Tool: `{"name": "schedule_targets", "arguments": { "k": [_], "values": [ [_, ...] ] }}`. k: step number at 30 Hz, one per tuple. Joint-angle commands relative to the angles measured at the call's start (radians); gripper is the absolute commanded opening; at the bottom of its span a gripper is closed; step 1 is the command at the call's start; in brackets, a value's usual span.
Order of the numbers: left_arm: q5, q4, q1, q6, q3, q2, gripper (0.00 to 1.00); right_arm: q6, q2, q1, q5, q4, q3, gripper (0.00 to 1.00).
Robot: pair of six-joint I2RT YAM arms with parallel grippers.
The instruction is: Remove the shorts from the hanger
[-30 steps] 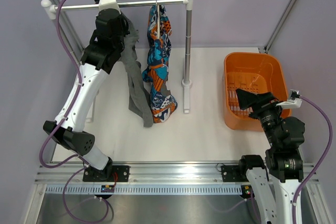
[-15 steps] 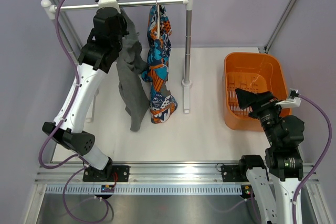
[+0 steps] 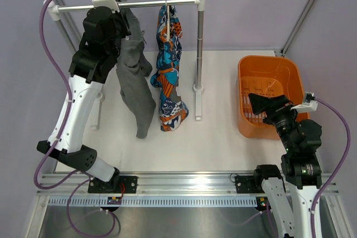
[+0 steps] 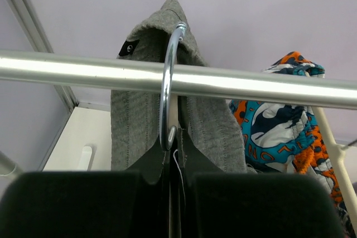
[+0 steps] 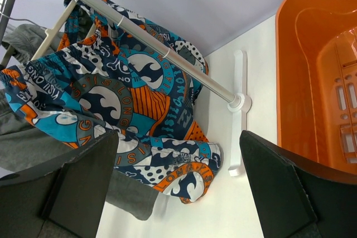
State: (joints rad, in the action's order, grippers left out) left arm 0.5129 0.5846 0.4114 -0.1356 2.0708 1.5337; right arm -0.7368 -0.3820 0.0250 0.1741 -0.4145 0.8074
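Gauging shorts point(image 3: 169, 71): light, floppy, probably slick cloth, draped on hanger point(image 3: 165, 29) near the rail's point(image 3: 145, 4) right end; I'd pinch a leg hem and pull | my left gripper point(image 4: 173, 149): closed, seemingly on the grey garment's point(image 3: 134, 82) wire hook point(image 4: 169, 82) | my right gripper point(image 5: 178, 179): fingers spread wide, holding nothing | orange basket point(image 3: 242, 90), table's right edge: nothing seen inside

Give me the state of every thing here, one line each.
shorts, hanging on the hanger, not removed.
hanger, hooked on the rail.
grey garment, hanging on a second hanger.
left gripper, shut on the second hanger's neck.
right gripper, open, holding nothing.
orange basket, upright.
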Motion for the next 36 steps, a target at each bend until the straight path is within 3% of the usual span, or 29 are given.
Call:
{"name": "schedule_targets", "arguments": {
  "k": [1, 9, 14, 21, 24, 30, 36],
  "values": [
    [0.002, -0.06, 0.026, 0.002, -0.003, -0.07, 0.0, 0.008, -0.014, -0.004, 0.033, 0.059, 0.015, 0.99],
    [0.065, 0.014, 0.098, -0.005, -0.095, -0.173, 0.0, 0.045, -0.031, -0.004, 0.073, 0.056, 0.026, 1.0],
    [0.118, 0.041, 0.145, -0.025, -0.26, -0.283, 0.0, 0.108, -0.08, -0.004, 0.129, 0.003, 0.053, 0.99],
    [0.05, 0.112, 0.178, -0.085, -0.495, -0.469, 0.0, 0.139, -0.103, -0.004, 0.243, 0.048, 0.03, 0.99],
    [-0.046, 0.15, 0.182, -0.101, -0.587, -0.549, 0.0, 0.137, -0.106, -0.005, 0.268, 0.072, 0.013, 0.99],
    [-0.417, 0.17, 0.19, -0.11, -0.776, -0.705, 0.0, 0.111, -0.149, -0.004, 0.329, 0.082, 0.018, 0.99],
    [-0.851, 0.13, 0.228, -0.053, -0.891, -0.805, 0.0, 0.061, -0.181, -0.004, 0.488, 0.15, 0.036, 0.99]
  ]
}}
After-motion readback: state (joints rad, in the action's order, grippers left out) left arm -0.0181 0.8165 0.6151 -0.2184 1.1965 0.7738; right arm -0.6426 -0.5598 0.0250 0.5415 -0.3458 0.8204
